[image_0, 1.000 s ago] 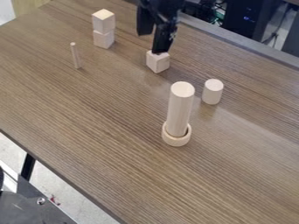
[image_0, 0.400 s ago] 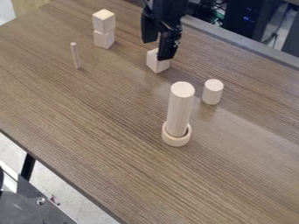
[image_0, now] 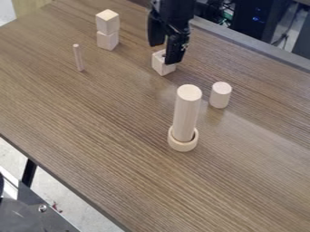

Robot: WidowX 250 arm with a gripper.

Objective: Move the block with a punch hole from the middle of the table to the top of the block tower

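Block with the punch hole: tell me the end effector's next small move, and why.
Probably lower the end effector slightly, fingers open: one finger overlaps the right side of the block in the picture, while the other's tip shows just above its upper left.

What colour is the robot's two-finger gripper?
The two-finger gripper is black, seen best in the camera view.

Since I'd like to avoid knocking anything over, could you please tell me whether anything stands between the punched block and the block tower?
Nothing visible stands between the block with the hole and the block tower. The thin peg stands off that line, nearer the view's left edge.
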